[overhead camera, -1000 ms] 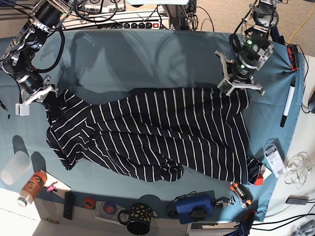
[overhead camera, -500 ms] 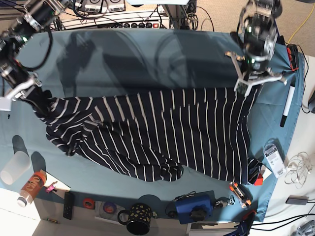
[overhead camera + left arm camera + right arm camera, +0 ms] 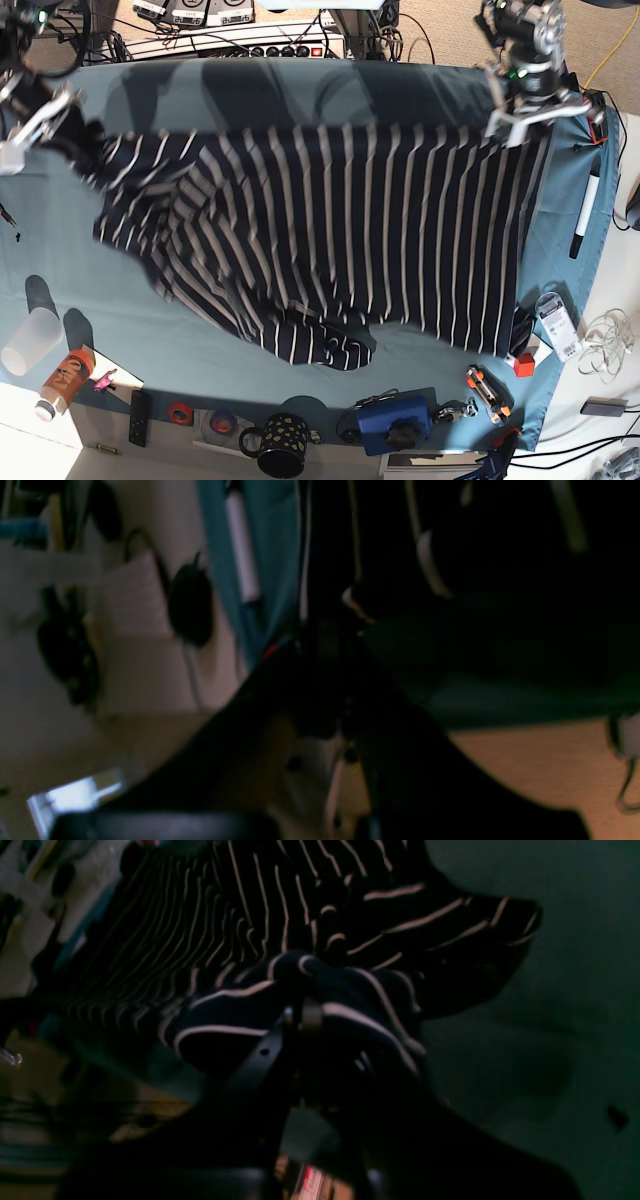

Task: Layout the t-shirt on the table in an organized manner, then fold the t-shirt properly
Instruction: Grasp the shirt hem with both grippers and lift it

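The t-shirt (image 3: 330,230), dark navy with thin white stripes, hangs stretched between my two grippers above the teal table (image 3: 250,90). Its lower part bunches near the table's front (image 3: 320,345). My left gripper (image 3: 520,120) is shut on the shirt's upper corner at the base view's right. My right gripper (image 3: 72,135) is shut on the bunched upper corner at that view's left. The right wrist view shows the gripper (image 3: 300,1020) clamped on striped cloth (image 3: 310,975). The left wrist view is dark; the gripper (image 3: 325,645) pinches black fabric (image 3: 450,540).
Along the front edge stand a translucent cup (image 3: 28,340), an orange bottle (image 3: 62,380), a remote (image 3: 140,417), a spotted mug (image 3: 283,445) and a blue device (image 3: 398,420). A marker (image 3: 583,215) lies at the right edge. Power strips and cables (image 3: 250,45) run behind the table.
Both grippers have risen and moved toward the table's far edge with the shirt. The shirt is now lifted and spread much wider and flatter; its lower hem and the side by my right gripper stay bunched.
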{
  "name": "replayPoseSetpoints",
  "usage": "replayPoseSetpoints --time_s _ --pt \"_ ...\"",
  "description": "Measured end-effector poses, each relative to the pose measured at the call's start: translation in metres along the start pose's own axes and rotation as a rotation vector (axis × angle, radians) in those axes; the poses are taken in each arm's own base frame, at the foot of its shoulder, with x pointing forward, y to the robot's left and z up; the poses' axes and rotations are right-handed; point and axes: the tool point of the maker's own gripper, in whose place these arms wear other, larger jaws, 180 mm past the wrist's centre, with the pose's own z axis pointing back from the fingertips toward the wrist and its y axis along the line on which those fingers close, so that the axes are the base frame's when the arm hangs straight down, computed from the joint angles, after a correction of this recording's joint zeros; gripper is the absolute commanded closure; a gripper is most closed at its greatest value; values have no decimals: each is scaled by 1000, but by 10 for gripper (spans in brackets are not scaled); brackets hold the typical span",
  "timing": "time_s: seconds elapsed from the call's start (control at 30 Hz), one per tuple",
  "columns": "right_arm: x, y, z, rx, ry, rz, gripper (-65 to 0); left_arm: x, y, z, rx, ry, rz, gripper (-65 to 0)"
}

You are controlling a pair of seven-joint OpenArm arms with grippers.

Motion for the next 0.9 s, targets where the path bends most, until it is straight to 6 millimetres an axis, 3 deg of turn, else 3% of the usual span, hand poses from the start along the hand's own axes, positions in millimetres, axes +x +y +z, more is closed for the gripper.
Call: replayPoseSetpoints --time_s 0.13,0.2,0.43,0.57,0.67,0.77,0.9 --pt "-21 5 12 -17 82 -1 0 -23 16 0 33 61 14 0" --pt "-26 5 14 -20 99 -10 0 -27 15 0 7 58 22 0" --pt "-25 -2 12 -51 105 6 0 -5 -5 -1 -128 -51 77 0" --pt "-11 -30 5 -191 108 75 0 46 0 -8 -164 -231 146 0" --pt "32 -41 -2 -244 -42 134 0 88 0 -10 -237 -364 198 0" --pt "65 -48 -8 -288 -108 215 0 117 10 -20 -249 -435 233 0" --pt "94 -59 -43 -309 -107 325 0 147 29 -39 -229 -514 297 0"
